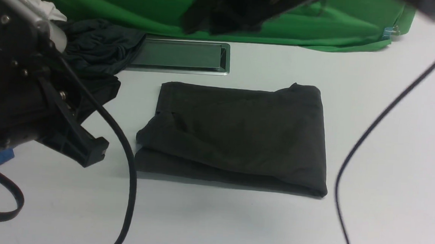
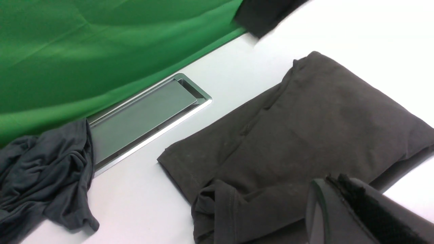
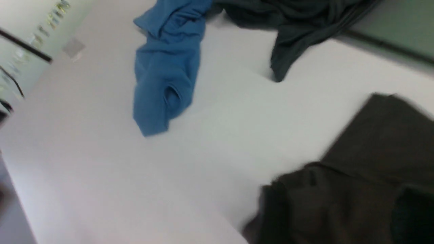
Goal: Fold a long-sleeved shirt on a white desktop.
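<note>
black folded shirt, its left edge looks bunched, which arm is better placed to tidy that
Left, as a judgement. The left gripper hangs high beside the black folded cotton shirt, right by its bunched left edge, on the white matte desktop. The right arm sits high at the back, its gripper blurred.

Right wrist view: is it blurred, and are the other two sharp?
Right wrist view: motion-smeared, black shirt edges soft. Front view: shirt sharp, the dark arm at the top blurred. Left wrist view: crisp, except the near hand.
</note>
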Available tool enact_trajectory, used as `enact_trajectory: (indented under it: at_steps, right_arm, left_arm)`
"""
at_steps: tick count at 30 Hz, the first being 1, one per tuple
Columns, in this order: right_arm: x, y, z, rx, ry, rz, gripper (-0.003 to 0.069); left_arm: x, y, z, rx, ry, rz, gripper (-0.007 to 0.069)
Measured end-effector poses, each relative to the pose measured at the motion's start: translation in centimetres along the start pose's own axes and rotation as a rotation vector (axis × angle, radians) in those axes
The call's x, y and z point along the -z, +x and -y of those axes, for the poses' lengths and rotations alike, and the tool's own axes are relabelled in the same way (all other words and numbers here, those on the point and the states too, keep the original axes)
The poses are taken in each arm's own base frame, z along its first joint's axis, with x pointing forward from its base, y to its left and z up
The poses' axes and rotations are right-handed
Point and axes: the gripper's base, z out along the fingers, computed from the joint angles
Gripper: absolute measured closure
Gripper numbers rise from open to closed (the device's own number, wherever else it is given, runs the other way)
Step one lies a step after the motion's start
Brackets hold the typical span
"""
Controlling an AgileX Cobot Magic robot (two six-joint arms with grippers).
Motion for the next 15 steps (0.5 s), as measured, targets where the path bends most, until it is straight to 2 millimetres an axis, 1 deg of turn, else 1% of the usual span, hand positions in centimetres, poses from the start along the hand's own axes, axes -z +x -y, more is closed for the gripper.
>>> enact_trajectory:
  at_steps: [2, 3, 4, 5, 6, 7, 8, 9, 10, 11, 13, 14, 15]
  right_arm:
    - [1.2, 0.3, 0.4, 0.051, 0.069, -0.044, 0.0393]
    - [1.9, 0.8, 1.1, 0.071, 0.145, -0.100, 0.0501]
    - [1.8, 0.9, 1.3, 0.071, 0.161, -0.108, 0.0513]
    - [1.4, 1.5, 1.9, 0.061, 0.195, -0.133, 0.0578]
    - [0.7, 1.9, 2.4, 0.046, 0.207, -0.138, 0.0599]
    - [-0.6, 2.7, 2.9, 0.033, 0.208, -0.146, 0.0613]
    - [-2.3, 3.6, 3.2, 0.019, 0.200, -0.152, 0.0621]
    - [-4.6, 4.9, 3.4, 0.008, 0.185, -0.165, 0.0626]
    - [-5.1, 5.0, 3.4, 0.011, 0.186, -0.151, 0.0627]
    - [-7.9, 6.5, 3.6, 0.008, 0.181, -0.159, 0.0629]
    - [-11.9, 8.5, 3.1, 0.017, 0.171, -0.158, 0.0629]
    - [-13.0, 9.1, 3.0, 0.021, 0.168, -0.170, 0.0629]
    - [-13.6, 9.4, 2.8, 0.026, 0.163, -0.175, 0.0629]
  left_arm:
    - [-0.3, 0.1, 0.0, 0.018, 0.003, -0.009, 0.0608]
    - [-0.8, 0.2, 0.0, 0.034, 0.005, -0.024, 0.0608]
    - [-0.9, 0.2, 0.0, 0.038, 0.007, -0.029, 0.0608]
    - [-1.5, 0.4, -0.1, 0.055, 0.010, -0.047, 0.0608]
    - [-1.9, 0.5, -0.1, 0.065, 0.012, -0.059, 0.0608]
    - [-2.3, 0.6, -0.1, 0.076, 0.013, -0.069, 0.0608]
    - [-2.6, 0.6, -0.1, 0.084, 0.011, -0.070, 0.0608]
    - [-2.8, 0.7, -0.2, 0.086, 0.008, -0.070, 0.0608]
    - [-2.8, 0.7, -0.2, 0.086, 0.007, -0.069, 0.0608]
    - [-2.9, 0.6, -0.2, 0.087, 0.003, -0.061, 0.0608]
    - [-2.8, 0.5, -0.3, 0.073, -0.010, -0.046, 0.0608]
    - [-2.8, 0.4, -0.4, 0.067, -0.012, -0.044, 0.0608]
    - [-2.8, 0.4, -0.4, 0.065, -0.014, -0.044, 0.0608]
